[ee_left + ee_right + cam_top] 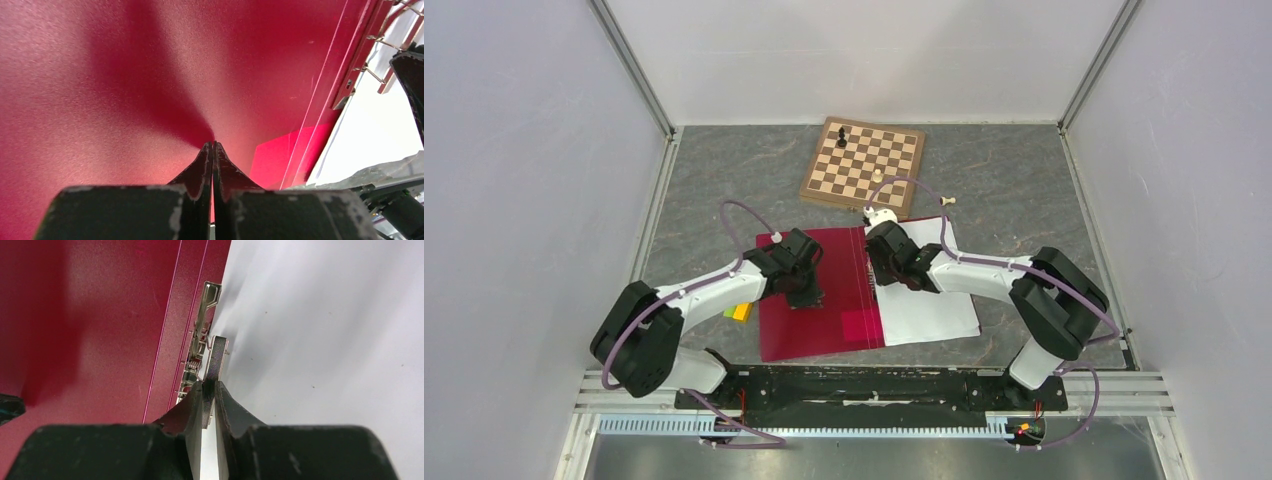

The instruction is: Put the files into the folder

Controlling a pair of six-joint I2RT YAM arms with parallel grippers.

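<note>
The crimson folder lies open on the table, its left cover flat. The white files lie on its right half. My left gripper is shut, tips down on the left cover, holding nothing. My right gripper is at the folder's spine, shut on the raised lever of the metal clip. The files lie to the right of the clip, the red cover to its left. The left wrist view shows the clip and the files at its right.
A wooden chessboard lies behind the folder with a black piece and a white piece on it. Another white piece lies on the table beside it. A small yellow-green object sits at the folder's left edge.
</note>
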